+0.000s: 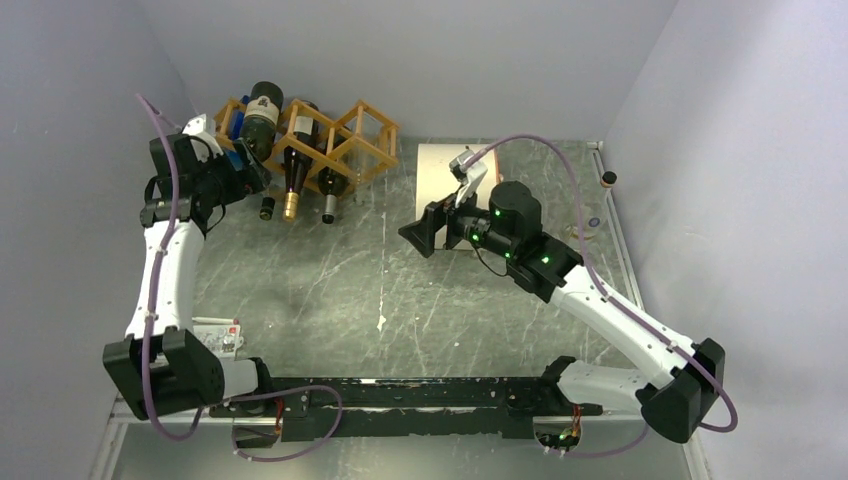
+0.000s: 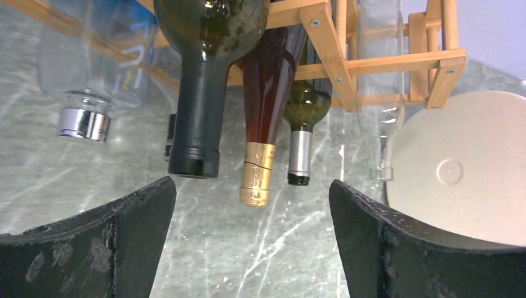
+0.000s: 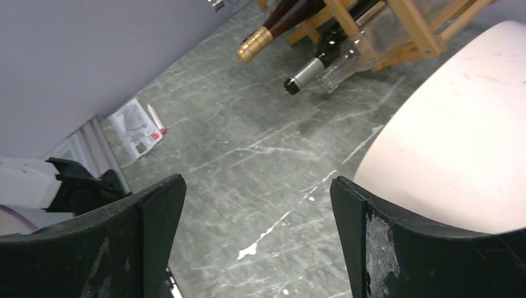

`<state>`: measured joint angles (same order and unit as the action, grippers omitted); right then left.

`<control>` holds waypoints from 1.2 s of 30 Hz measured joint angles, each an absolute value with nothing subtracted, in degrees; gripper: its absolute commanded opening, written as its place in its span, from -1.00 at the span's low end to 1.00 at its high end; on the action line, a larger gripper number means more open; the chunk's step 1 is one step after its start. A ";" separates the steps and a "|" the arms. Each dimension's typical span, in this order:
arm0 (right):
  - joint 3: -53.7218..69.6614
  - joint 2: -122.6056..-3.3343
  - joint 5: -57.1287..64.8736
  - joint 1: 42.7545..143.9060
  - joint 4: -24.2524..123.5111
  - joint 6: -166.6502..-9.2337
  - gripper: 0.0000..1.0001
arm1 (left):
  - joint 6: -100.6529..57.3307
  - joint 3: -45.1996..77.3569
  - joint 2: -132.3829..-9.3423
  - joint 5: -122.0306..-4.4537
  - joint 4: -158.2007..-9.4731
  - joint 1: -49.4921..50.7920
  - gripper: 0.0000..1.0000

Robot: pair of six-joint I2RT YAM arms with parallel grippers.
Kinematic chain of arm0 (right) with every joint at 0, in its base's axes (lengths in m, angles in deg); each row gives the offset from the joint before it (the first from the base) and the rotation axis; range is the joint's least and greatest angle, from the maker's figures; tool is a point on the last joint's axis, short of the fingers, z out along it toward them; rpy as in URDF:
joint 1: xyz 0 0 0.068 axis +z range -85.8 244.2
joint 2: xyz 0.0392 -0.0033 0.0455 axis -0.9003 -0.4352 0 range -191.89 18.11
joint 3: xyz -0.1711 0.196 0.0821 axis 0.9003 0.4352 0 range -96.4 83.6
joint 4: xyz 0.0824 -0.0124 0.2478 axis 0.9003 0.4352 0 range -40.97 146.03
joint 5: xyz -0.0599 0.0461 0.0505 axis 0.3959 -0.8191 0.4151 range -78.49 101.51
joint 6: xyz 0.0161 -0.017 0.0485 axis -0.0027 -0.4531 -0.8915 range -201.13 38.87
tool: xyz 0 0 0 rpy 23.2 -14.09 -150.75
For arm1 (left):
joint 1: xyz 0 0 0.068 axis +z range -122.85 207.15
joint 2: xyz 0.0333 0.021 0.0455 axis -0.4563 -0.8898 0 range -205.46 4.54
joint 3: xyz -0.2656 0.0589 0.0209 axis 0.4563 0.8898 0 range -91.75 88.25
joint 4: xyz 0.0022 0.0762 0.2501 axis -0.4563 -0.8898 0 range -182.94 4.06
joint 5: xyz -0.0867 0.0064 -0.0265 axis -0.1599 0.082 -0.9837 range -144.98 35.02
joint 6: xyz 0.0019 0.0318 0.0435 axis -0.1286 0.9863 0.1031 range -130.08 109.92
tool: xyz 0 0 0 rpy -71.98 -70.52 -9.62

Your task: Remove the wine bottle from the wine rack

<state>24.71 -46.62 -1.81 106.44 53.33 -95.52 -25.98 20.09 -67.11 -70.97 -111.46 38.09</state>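
Though close, wine bottle [image 2: 197, 105] body off-frame.

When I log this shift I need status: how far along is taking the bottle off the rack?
Done: nothing; the bottles lie in the wine rack. In hand: the open left gripper faces the dark bottle, not gripping it. Left: grasp, pull out, set down. Right gripper is open, empty.

In your wine rack [image 1: 372, 138] lie the bottles [image 1: 262, 115], necks out its front; the drum [image 1: 435, 170] stands just to its right.
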 measured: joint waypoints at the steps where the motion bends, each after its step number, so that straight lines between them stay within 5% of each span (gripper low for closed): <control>1: 24.71 -46.27 -1.33 106.44 53.77 -94.67 0.84 | -26.31 19.93 -67.99 -72.39 -111.52 38.79 0.92; 10: 24.93 -41.44 4.99 106.42 56.78 -89.25 0.87 | -31.60 15.93 -76.38 -81.26 -111.48 44.21 0.84; 36: 24.40 -43.86 4.60 106.44 59.69 -91.17 0.88 | -43.71 19.67 -88.67 -106.53 -89.47 50.00 0.05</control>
<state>24.40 -43.86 4.60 106.44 59.69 -91.17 -43.71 19.67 -88.67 -106.53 -89.47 50.00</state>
